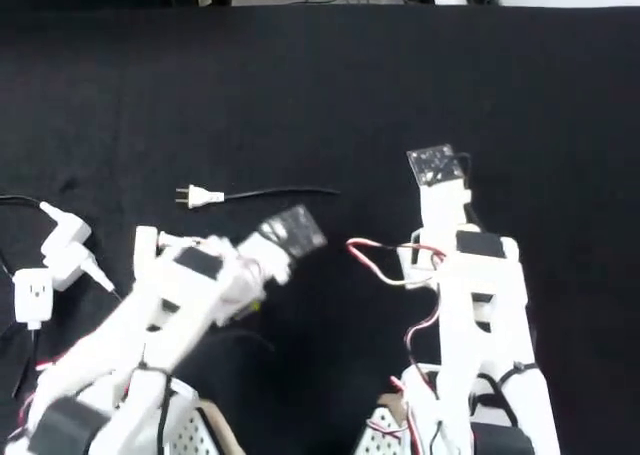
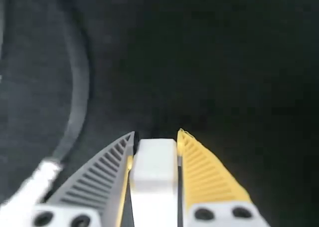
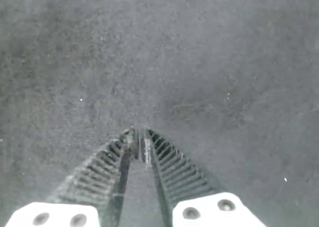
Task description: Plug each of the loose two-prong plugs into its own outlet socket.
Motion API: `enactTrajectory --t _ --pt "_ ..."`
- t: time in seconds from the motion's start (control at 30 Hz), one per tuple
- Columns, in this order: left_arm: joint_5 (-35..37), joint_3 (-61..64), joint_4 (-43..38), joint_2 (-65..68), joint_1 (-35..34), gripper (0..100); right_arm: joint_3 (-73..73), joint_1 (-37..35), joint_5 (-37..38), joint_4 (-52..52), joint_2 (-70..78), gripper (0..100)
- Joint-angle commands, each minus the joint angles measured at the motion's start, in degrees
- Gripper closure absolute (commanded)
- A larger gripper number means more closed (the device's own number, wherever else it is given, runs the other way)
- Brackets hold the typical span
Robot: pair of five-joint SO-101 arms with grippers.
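My left gripper (image 2: 155, 142) is shut on a white block-shaped plug (image 2: 153, 162), held between a grey finger and a yellow one. In the high view this gripper (image 1: 293, 231) hangs over the black cloth at centre-left. A loose white two-prong plug (image 1: 201, 196) with a black cable (image 1: 285, 191) lies just beyond it; its cable (image 2: 75, 102) and white body (image 2: 37, 184) also appear in the left wrist view. White outlet blocks (image 1: 32, 295) with a second white piece (image 1: 66, 243) lie at the far left. My right gripper (image 3: 137, 137) is shut on nothing above bare cloth, right of centre (image 1: 435, 165).
A black cloth (image 1: 330, 85) covers the whole table. Red and white wires (image 1: 385, 265) loop off the right arm's side. A thin black cord (image 1: 15, 200) runs off the left edge near the outlets. The table's far edge lies at the top.
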Motion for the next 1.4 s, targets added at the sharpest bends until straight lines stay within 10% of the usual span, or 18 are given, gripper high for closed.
enactTrajectory --t 0.0,0.2,0.67,0.93,1.37 --pt "1.1 -4.5 -3.0 6.8 -4.5 92 -2.3 0.7 -0.1 -0.7 0.0 98.1" --pt "6.2 -16.4 12.7 9.4 -3.8 74 -2.3 0.7 -0.1 -0.8 0.0 98.1" --pt "6.2 -16.5 30.9 -1.8 1.2 73 -2.1 0.6 0.0 -0.8 0.0 98.1" --pt "6.3 -20.0 29.8 -15.0 -22.5 73 -5.5 -10.5 -7.6 -0.5 -0.1 96.9" --pt "16.1 0.7 4.4 -22.5 -59.1 73 -24.3 -45.5 -22.4 -7.5 10.3 84.3"
